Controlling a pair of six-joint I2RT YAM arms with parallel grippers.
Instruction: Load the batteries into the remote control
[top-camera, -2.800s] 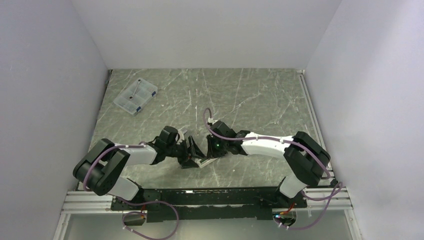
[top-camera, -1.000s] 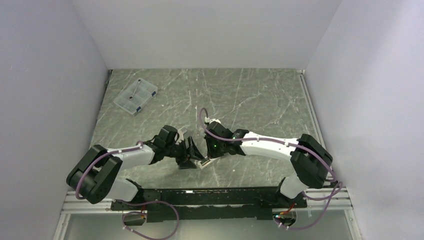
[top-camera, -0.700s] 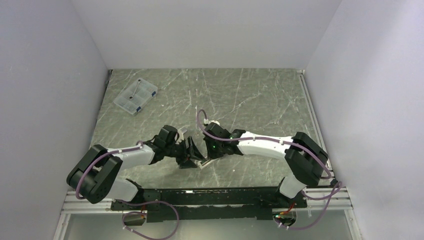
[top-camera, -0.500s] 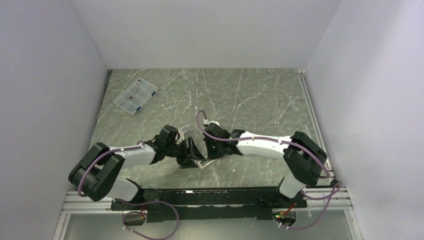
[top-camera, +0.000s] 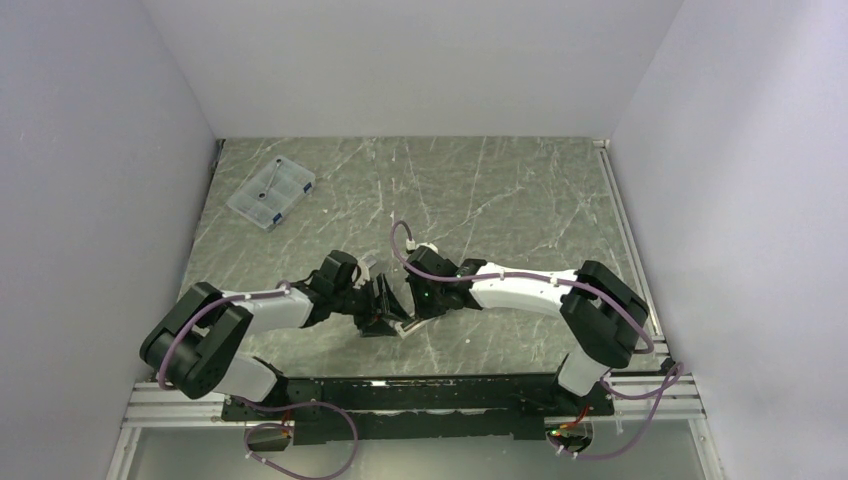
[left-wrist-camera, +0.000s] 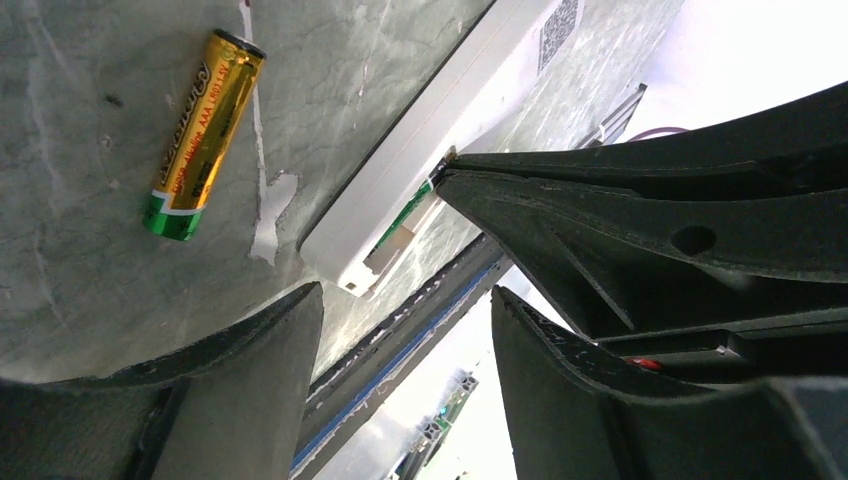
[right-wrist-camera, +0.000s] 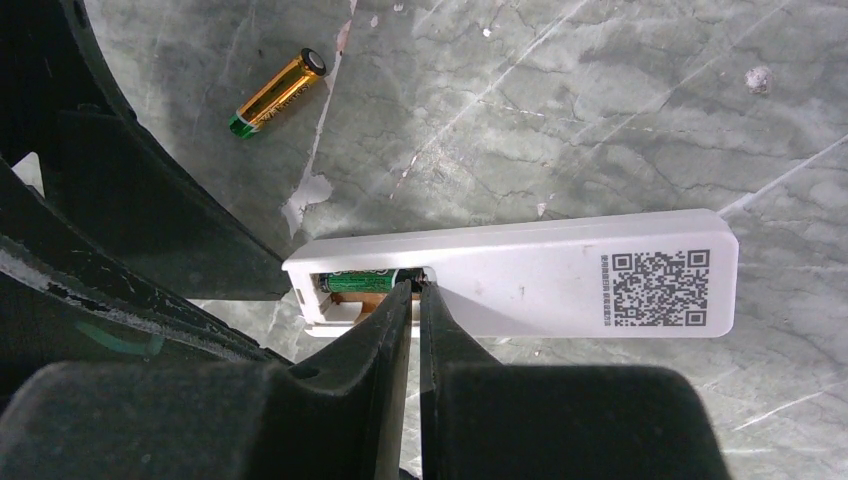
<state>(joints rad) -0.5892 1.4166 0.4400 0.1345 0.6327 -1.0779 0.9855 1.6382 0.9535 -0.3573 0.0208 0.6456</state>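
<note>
Clenched right tool (right-wrist-camera: 415, 290) pressed the green cell (right-wrist-camera: 358, 282) into the remote (right-wrist-camera: 560, 265); left tool (left-wrist-camera: 402, 300) gaped. A slip might pop it out.

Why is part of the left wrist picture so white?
Left wrist view: background beyond the remote control is overexposed, yet the gold battery shows sharp print. Right wrist view: even light, crisp QR code, near fingers dark and featureless.

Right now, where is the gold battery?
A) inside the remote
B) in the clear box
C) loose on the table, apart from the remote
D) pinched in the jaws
C: the gold battery lies bare on the table, clear of the remote, in which a green cell sits.
</note>
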